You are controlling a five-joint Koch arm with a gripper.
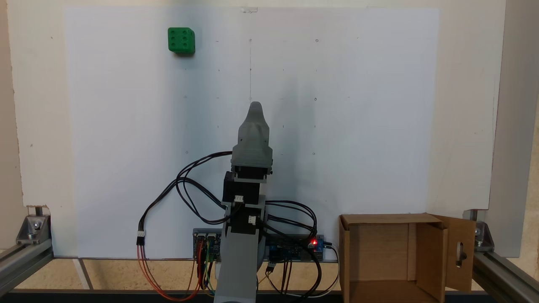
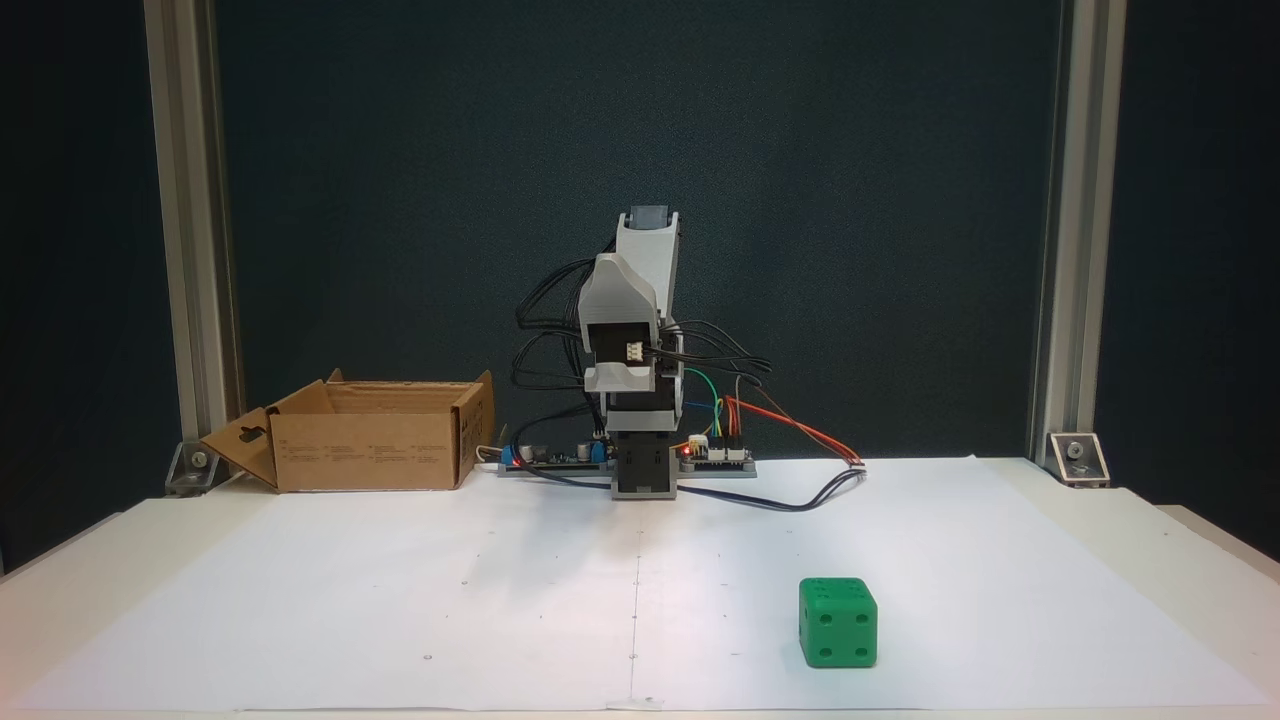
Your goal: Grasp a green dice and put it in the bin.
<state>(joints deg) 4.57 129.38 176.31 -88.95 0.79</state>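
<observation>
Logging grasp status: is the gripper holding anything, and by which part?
Nothing is held. The dice sits alone on the paper, far from the folded-up gripper.

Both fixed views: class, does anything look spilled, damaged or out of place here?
Nothing stands out. The green dice sits flat on the white paper, the cardboard box stands upright and empty, and the arm is folded.

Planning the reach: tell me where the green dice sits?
The green dice rests on the white sheet, upper left in a fixed view, far from the bin.
</observation>
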